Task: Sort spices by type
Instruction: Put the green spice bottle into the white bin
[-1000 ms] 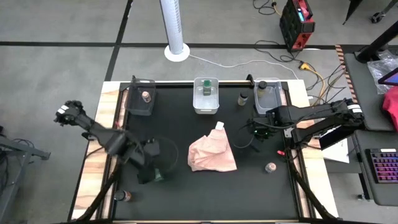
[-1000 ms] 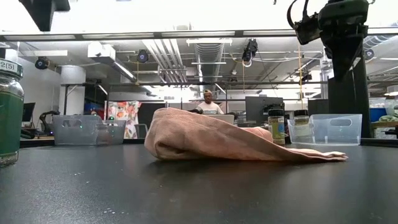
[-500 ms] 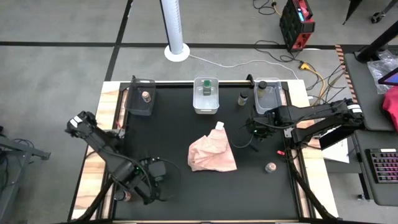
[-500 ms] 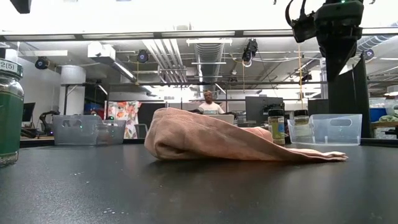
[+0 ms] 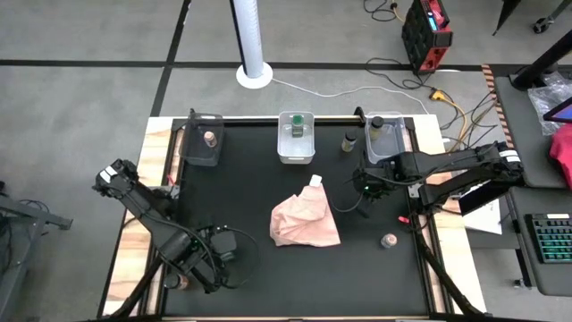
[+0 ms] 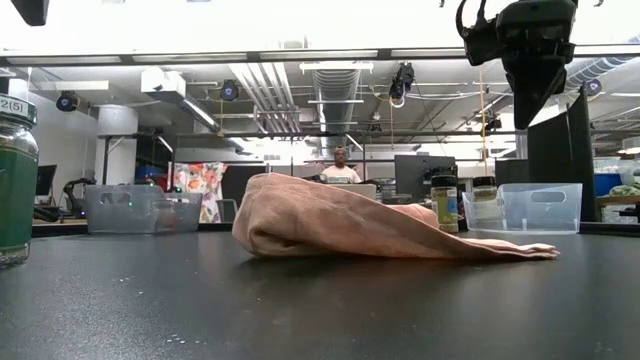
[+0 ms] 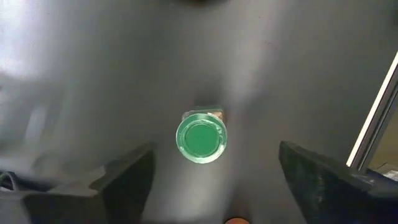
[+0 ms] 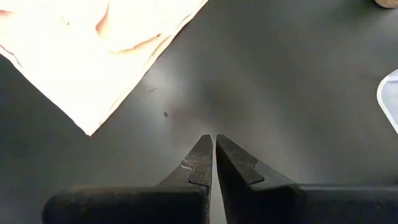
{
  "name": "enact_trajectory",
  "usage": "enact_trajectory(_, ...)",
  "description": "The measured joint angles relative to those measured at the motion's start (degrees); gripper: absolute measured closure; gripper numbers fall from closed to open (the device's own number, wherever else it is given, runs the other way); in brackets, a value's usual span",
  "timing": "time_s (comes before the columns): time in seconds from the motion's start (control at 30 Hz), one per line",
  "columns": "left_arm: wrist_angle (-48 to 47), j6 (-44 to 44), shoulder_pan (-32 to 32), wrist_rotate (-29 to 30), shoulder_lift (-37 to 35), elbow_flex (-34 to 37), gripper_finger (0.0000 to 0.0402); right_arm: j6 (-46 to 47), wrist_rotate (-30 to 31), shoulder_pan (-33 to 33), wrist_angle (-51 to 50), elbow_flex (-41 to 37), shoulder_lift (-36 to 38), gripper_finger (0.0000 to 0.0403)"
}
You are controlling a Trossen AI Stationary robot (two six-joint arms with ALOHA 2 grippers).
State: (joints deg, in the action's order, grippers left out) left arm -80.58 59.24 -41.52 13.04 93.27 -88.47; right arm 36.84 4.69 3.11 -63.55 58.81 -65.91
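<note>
Swinging from beside the pink cloth [image 5: 305, 220] toward the table's near-left corner, the left gripper [image 7: 211, 177] hung wide open directly above a green-lidded spice jar [image 7: 201, 137], apparently the next pick, while the right gripper [image 8: 214, 152] waited nearly closed, empty.

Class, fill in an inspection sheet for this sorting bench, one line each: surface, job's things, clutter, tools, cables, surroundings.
Surface: black table, light wooden edges.
Job's things: green-lidded jar upright below the left tool; one jar in each of three clear bins along the far edge; loose jars beside the right bin and near the right edge.
Clutter: crumpled pink cloth, mid-table.
Tools: left tool open above the green-lidded jar; right tool shut, empty, beside the cloth.
Cables: on the floor beyond the table.
Surroundings: person seated far behind.
</note>
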Motion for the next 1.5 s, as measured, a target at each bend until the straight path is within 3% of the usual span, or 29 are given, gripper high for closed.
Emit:
enact_trajectory(0.17,0.6,-0.1,-1.0,-0.1,0.1,0.1,0.002,0.0,0.0,0.0,0.0,0.0,0.0,0.039)
enact_trajectory(0.27,2.6,0.4,-1.2,-1.5,0.2,0.1,0.0005,0.0,0.0,0.0,0.0,-0.1,0.0,0.039)
enact_trajectory(0.4,4.6,4.1,-1.1,-2.0,0.2,0.1,0.0009,0.1,0.0,0.0,0.1,-0.4,0.0,0.039)
enact_trajectory(0.77,4.4,4.2,-1.1,-1.6,0.2,0.8,0.001,0.1,0.0,0.0,4.8,-0.7,0.0,0.039)
enact_trajectory(1.23,10.0,4.0,-1.1,1.4,-1.7,11.2,0.001,0.6,0.0,0.0,4.8,-0.7,0.0,0.039)
enact_trajectory(1.5,16.8,6.3,-1.1,1.4,-6.6,19.2,0.001,0.6,1.9,0.0,5.6,-0.9,0.0,0.039)
